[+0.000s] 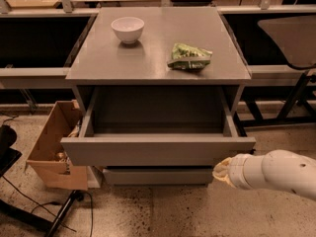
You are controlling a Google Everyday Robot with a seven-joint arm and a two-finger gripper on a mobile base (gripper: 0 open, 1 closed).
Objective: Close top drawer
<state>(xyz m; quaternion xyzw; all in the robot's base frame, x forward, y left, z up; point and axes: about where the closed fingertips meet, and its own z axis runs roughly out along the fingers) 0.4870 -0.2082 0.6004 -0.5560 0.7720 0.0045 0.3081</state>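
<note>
The top drawer [158, 149] is a wide, deep grey drawer with a flat handle-less front, pulled well out of the grey cabinet [158, 58]. Its inside looks empty. A shallower grey drawer front [158, 176] shows just below it. My white arm comes in from the lower right. My gripper [222, 171] is at its pale tip, against the lower right corner of the top drawer's front panel.
A white bowl [128, 29] and a green snack bag [189, 57] lie on the cabinet top. An open cardboard box [52, 147] stands on the floor at the left. A dark stand and cables [54, 216] lie lower left. Table legs [296, 95] stand at right.
</note>
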